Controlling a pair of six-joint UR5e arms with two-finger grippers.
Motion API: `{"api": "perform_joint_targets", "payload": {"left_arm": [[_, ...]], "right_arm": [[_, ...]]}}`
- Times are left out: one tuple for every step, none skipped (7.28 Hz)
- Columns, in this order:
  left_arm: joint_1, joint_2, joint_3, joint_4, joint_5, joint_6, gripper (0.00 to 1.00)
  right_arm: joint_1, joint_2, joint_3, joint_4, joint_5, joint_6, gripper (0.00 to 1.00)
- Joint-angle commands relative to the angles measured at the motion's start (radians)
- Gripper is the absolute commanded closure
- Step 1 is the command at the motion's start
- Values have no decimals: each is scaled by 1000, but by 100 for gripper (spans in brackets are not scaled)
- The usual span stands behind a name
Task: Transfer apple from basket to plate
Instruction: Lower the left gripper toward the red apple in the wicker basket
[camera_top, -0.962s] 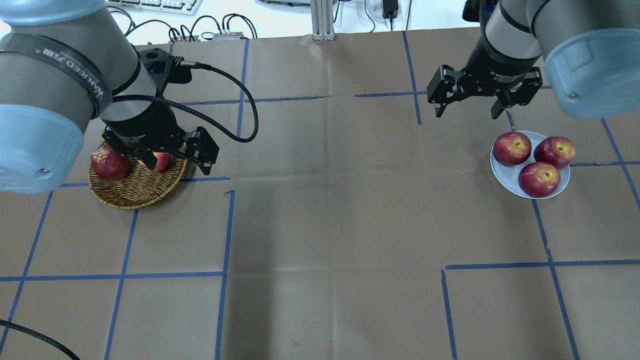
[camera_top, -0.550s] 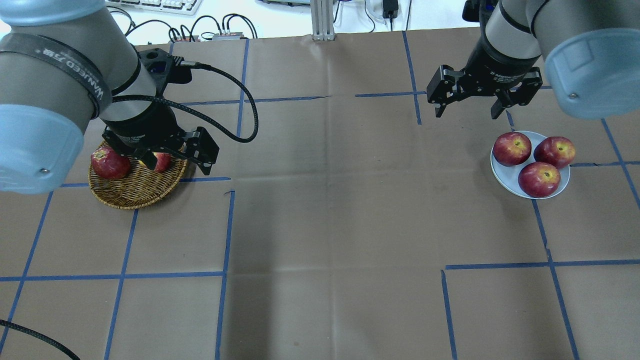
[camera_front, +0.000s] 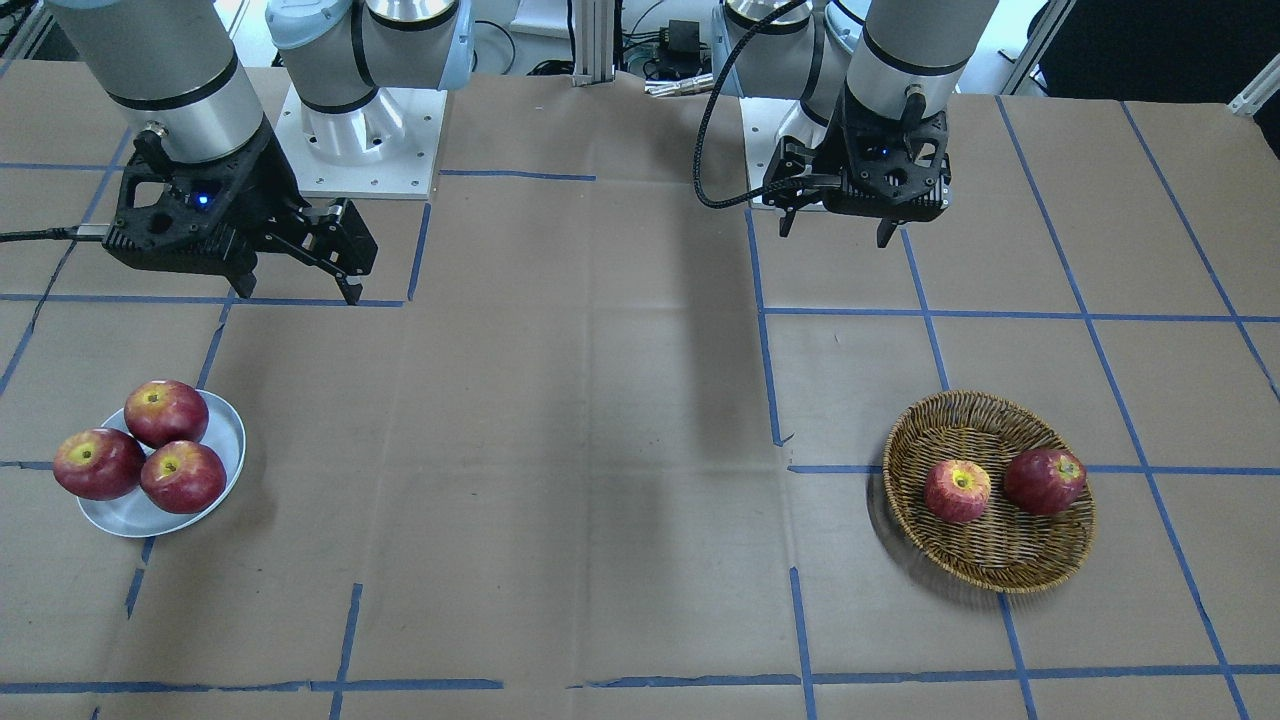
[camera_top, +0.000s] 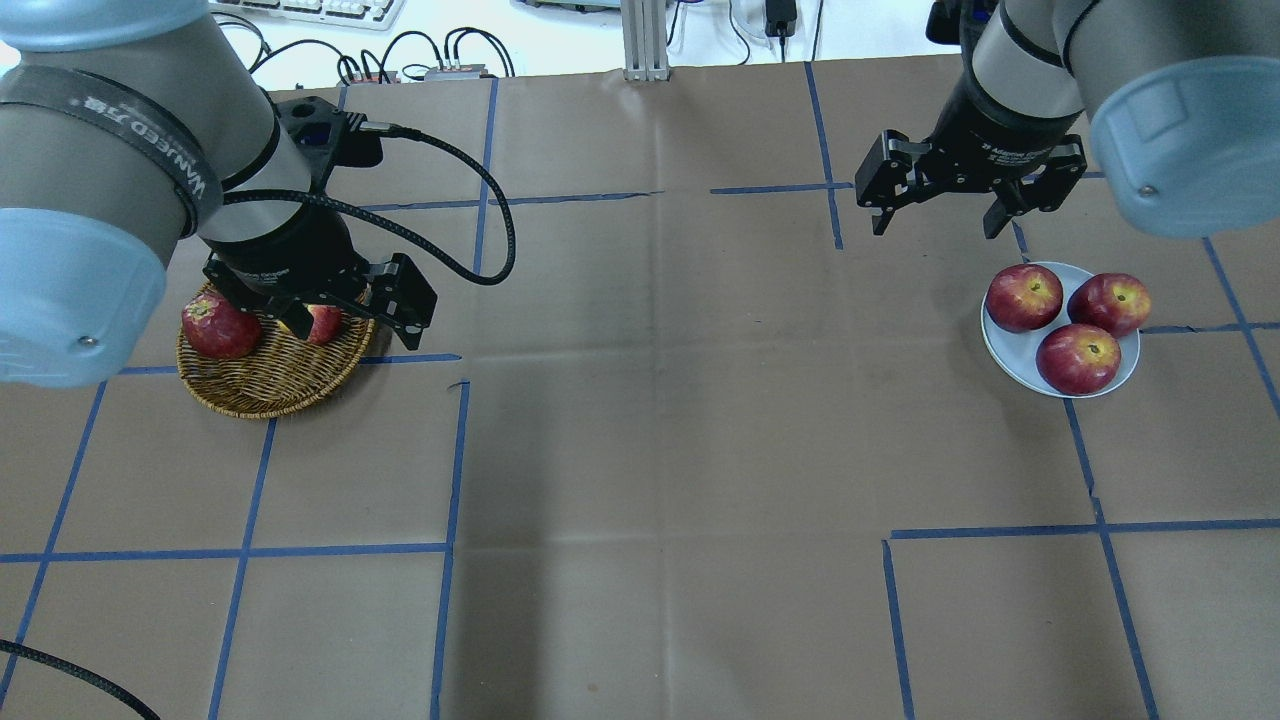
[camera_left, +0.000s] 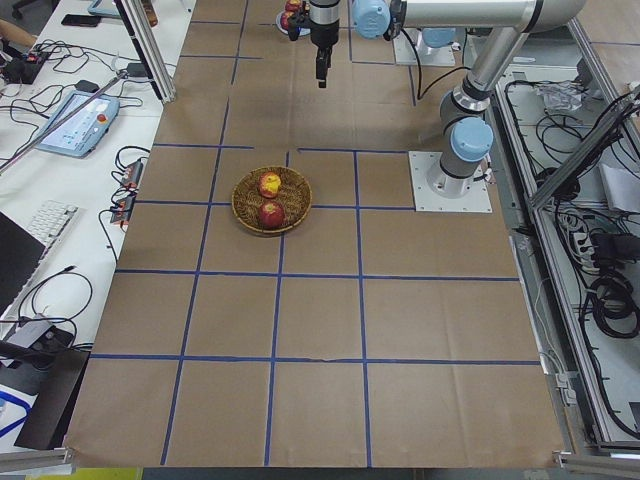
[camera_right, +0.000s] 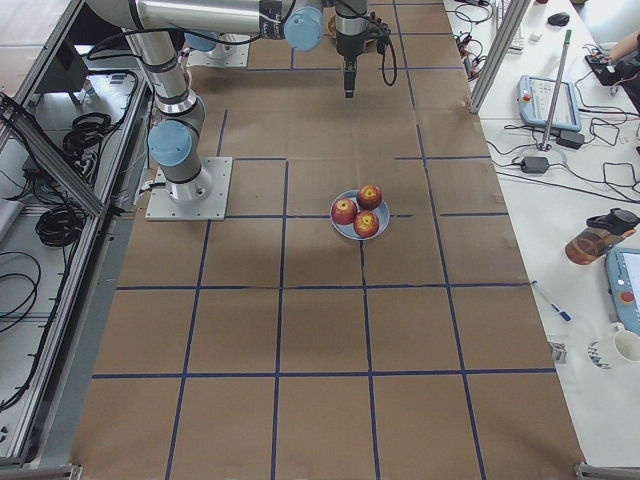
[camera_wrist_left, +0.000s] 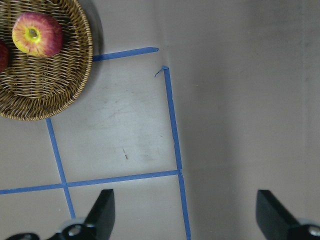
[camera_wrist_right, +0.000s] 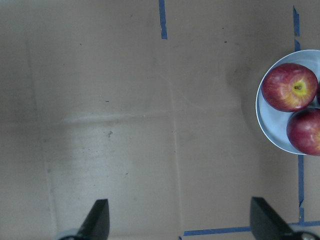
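The streaky pink-red apple (camera_front: 957, 490) sits stem-up in the wicker basket (camera_front: 985, 572), just beside a darker red apple (camera_front: 1044, 481). The left gripper (camera_front: 835, 232) hangs robot-side of the basket, jaws spread, empty. Its arm's strap (camera_top: 170, 150) reads "WANJEED". The right gripper (camera_front: 298, 290), likewise spread and empty, hangs near the white plate (camera_front: 228, 440), which holds three apples (camera_front: 183, 477).

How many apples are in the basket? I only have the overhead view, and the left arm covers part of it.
Observer: Two. The front-facing view shows the lighter apple and a darker apple side by side in the basket.
Operator: Is the left gripper on either?
Observer: No. Its wrist view shows open fingers over the table, with the basket off in one corner.
Operator: Lighter apple's orientation?
Observer: Stem dimple up, yellow patch showing.
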Motion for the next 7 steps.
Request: {"api": "perform_joint_targets", "payload": {"left_arm": [[4, 2, 0, -1, 8, 7, 2], [10, 3, 2, -2, 13, 7, 2], [10, 6, 2, -3, 13, 7, 1], [11, 8, 8, -2, 13, 7, 1], [17, 3, 12, 0, 13, 7, 1], [28, 6, 0, 2, 10, 36, 1], [59, -18, 12, 9, 7, 65, 1]], "right_arm": [[-1, 0, 0, -2, -2, 0, 0], [-2, 0, 0, -3, -3, -2, 0], [-2, 0, 0, -3, -3, -10, 0], [-2, 0, 0, -2, -3, -11, 0], [-2, 0, 0, -2, -3, -11, 0], [-2, 0, 0, -2, -3, -11, 0], [-2, 0, 0, 0, -3, -11, 0]]}}
